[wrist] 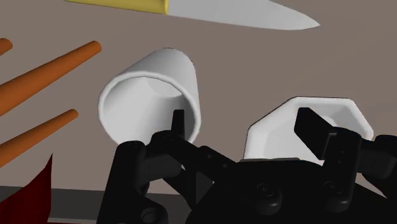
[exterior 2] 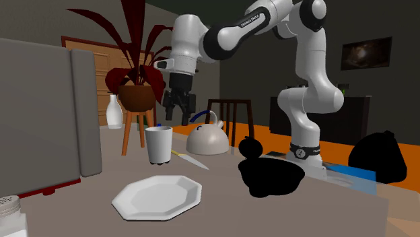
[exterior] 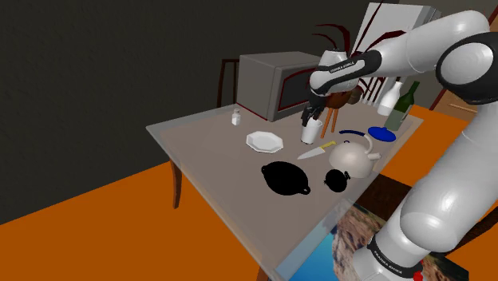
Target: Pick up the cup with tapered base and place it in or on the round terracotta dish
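I see the white cup with the narrow bottom (exterior 2: 159, 143) standing upright on the grey table (exterior: 203, 144). It is close to the flat white eight-sided plate (exterior 2: 156, 196) and the knife with the yellow handle (wrist: 210, 13).

The black two-finger gripper (exterior 2: 176, 112) hangs just above the cup and does not touch it. Its fingers are spread wide apart, with nothing held. In the wrist view the cup sits beside one finger, not in the gap between the two. I think the hand has to line up a little more before it goes down.

The round dish with two little handles (exterior: 286, 177) is drawn black here, not clay-red. It sits on the same table, well apart from the cup, on the far side of the knife and near the pale round teapot (exterior 2: 208, 140). I see nothing in it.

So I judge the job has hardly begun: the hand is over the cup and that is all. Left to do: go down, squeeze the cup, lift it, carry it past the knife, set it in the dish and let go.
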Motion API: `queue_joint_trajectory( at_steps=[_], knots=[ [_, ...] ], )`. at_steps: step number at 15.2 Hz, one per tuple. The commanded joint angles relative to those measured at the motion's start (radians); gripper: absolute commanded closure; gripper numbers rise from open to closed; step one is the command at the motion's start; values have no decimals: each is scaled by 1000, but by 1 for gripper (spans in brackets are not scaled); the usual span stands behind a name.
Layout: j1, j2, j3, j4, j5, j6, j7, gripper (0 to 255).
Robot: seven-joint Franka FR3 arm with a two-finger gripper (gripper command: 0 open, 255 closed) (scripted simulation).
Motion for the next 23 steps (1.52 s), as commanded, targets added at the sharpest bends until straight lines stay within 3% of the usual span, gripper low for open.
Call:
queue_joint_trajectory(
  at_steps=[1,10,18,19,23],
  knots=[
    [-13,81,-15,59,35,17,-50,0],
    [-40,200,-13,69,99,117,-107,0],
    [-40,200,-13,69,98,117,-107,0],
    [-40,200,-13,69,98,117,-107,255],
    [-40,200,-13,69,98,117,-107,255]
  ],
)
